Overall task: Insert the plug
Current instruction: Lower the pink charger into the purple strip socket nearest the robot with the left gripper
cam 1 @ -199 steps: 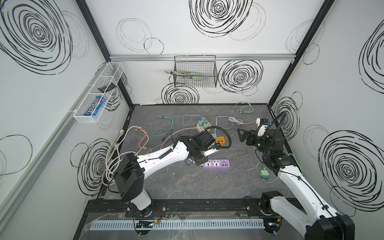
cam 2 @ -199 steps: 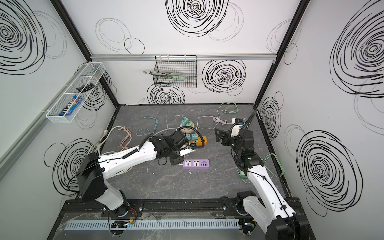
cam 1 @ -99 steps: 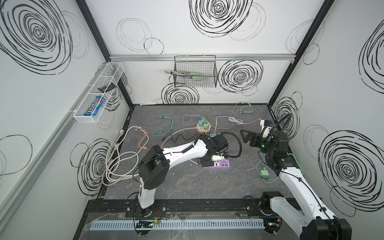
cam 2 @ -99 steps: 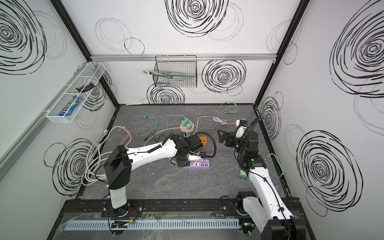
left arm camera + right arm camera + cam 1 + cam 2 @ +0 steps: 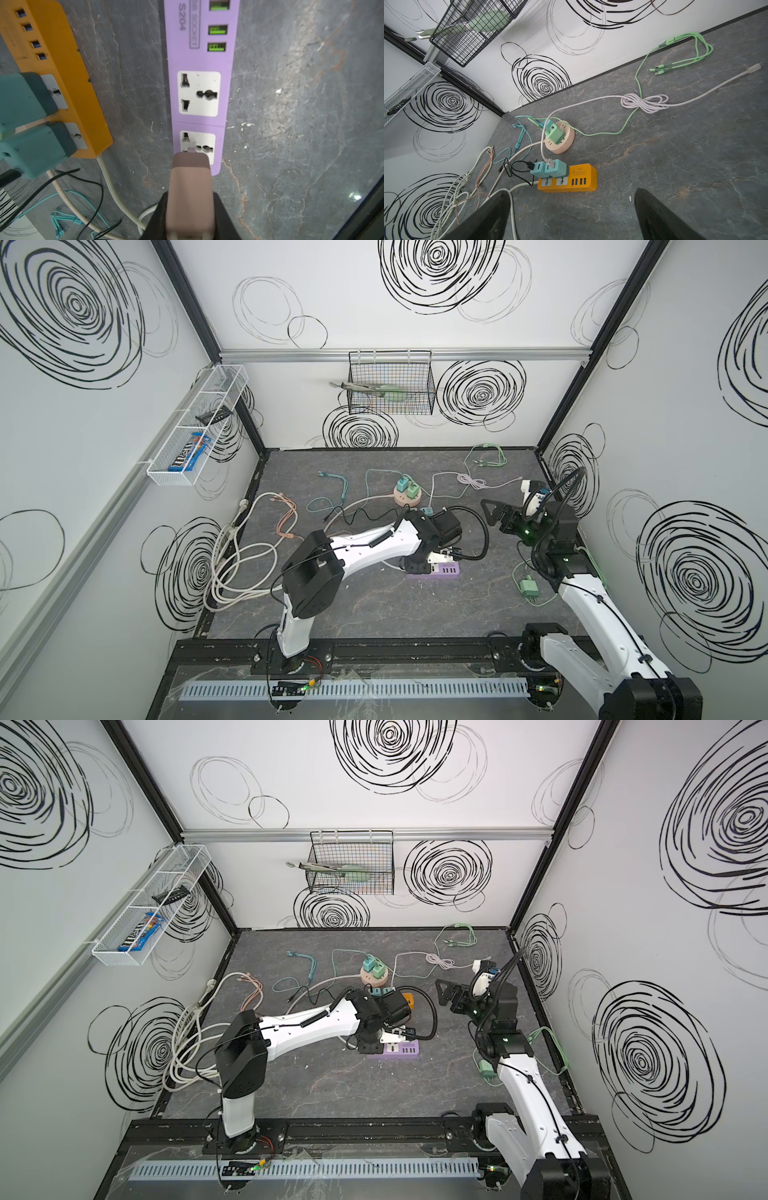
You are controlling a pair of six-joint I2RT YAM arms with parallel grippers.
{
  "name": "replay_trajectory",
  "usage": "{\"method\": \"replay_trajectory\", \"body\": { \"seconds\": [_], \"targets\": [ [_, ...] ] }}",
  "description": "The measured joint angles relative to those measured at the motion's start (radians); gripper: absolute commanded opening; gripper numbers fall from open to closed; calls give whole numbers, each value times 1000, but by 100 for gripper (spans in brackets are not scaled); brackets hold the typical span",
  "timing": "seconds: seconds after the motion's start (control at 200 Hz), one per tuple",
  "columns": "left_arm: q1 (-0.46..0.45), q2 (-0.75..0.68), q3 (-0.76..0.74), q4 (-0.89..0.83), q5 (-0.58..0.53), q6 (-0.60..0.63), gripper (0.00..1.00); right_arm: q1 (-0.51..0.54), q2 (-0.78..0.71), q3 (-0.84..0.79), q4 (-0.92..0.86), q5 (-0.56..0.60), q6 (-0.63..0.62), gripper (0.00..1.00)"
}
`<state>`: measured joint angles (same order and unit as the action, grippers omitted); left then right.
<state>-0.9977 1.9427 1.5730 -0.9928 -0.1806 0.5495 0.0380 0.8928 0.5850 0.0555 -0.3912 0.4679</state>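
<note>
In both top views, your left tool [image 5: 426, 566] reaches down onto the left end of the purple power strip [image 5: 449, 572], which lies flat near the middle of the counter [image 5: 374, 614]. The plug is too small to pick out there. Your right tool [image 5: 490, 510] hangs raised on the right, well apart from the strip. The orange power strip [image 5: 409, 997] lies just beyond the left arm's wrist, and the round pink socket hub [image 5: 374, 977] sits farther back.

In the left wrist view, your left tool [image 5: 190, 220] is clenched on the dusty-pink plug [image 5: 190, 187], with a black finger [image 5: 155, 220] on each side of its body. The plug's front end is over the end socket [image 5: 197, 145] of the purple power strip [image 5: 202, 58], with a prong at the socket face. You cannot tell whether it has gone in. Two teal adapters [image 5: 27, 99] sit in the orange power strip [image 5: 68, 87] beside it.

In the right wrist view, your right tool [image 5: 571, 218] is released: its fingers [image 5: 488, 218] stand wide apart with only the counter [image 5: 675, 155] between them. Beyond them lie the orange power strip [image 5: 571, 180] and the round pink socket hub [image 5: 560, 143], which carries a green adapter [image 5: 555, 134].
</note>
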Motion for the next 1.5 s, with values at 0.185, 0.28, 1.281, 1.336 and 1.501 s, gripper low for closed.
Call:
{"method": "replay_trajectory", "body": {
  "seconds": [0.185, 0.28, 1.281, 1.336, 1.501],
  "targets": [
    [1, 12, 0, 1, -3, 19, 0, -4, 0, -5, 0, -3, 4, 97],
    [3, 15, 0, 5, 2, 33, 0, -5, 0, -7, 0, -4, 6, 97],
    [31, 219, 234, -167, 68, 113, 2, -24, 92, -11, -18, -15, 14, 97],
    [39, 212, 222, -156, 72, 113, 9, -32, 92, -11, -29, -5, 18, 97],
    [79, 143, 127, -71, 120, 93, 11, -66, 91, -11, -84, 97, 32, 97]
  ]
}}
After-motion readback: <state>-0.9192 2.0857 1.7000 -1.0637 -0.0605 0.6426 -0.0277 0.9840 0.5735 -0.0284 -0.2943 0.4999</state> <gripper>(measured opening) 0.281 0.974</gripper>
